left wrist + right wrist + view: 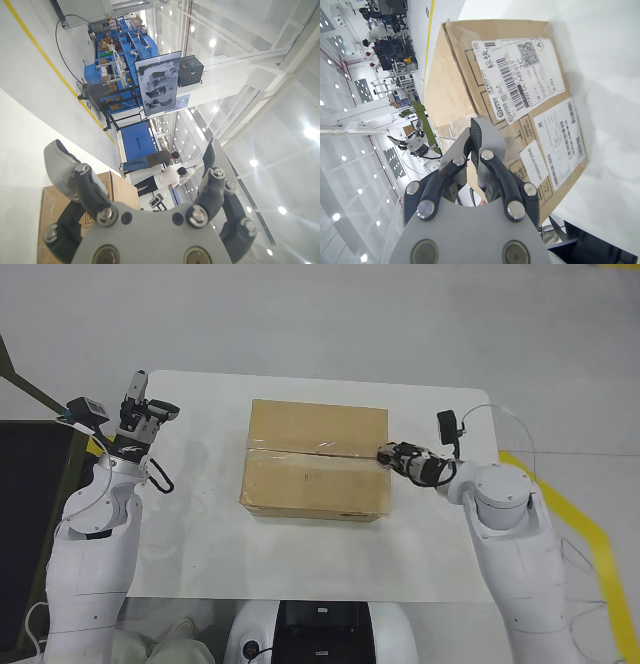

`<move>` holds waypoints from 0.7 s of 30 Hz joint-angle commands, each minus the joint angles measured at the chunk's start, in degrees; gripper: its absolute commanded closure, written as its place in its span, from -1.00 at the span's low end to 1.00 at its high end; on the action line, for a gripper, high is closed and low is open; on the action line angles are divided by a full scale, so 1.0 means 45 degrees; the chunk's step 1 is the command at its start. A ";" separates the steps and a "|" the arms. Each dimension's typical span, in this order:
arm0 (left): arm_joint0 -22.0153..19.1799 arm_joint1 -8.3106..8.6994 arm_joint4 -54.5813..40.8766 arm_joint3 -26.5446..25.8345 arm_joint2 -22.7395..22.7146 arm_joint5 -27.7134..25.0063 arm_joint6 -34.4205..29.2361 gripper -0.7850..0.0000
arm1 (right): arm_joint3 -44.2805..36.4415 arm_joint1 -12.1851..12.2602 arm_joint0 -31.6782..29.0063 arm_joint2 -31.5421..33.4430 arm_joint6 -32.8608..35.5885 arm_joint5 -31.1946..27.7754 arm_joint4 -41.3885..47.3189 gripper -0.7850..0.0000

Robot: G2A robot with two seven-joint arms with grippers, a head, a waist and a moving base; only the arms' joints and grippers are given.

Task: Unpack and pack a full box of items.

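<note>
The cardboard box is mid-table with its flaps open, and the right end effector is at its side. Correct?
No. The top view shows the cardboard box with its flaps shut and taped. The rest holds: the right end effector is at its side.

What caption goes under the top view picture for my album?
Taped brown cardboard box on the white table; shut right gripper at its side edge, open left gripper well apart.

I see the box [316, 459] centred on the table [200, 544], with the right gripper [385, 454] at its right end (the left gripper [152, 394] is well apart, to the left).
</note>
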 commanded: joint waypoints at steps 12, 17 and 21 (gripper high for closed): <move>0.0000 0.0000 0.0000 0.0000 0.0000 0.0000 0.0000 -1.00 | -0.0107 0.0289 -0.0761 0.0927 -0.0461 -0.0415 0.0326 1.00; 0.0000 0.0000 0.0000 0.0000 0.0000 0.0000 0.0000 -1.00 | -0.0821 0.0358 -0.1222 0.1219 -0.1302 -0.0590 0.0252 1.00; 0.0000 0.0000 0.0000 0.0000 0.0000 0.0000 0.0000 -1.00 | -0.1268 0.0394 -0.1721 0.1570 -0.2160 -0.1107 0.0311 1.00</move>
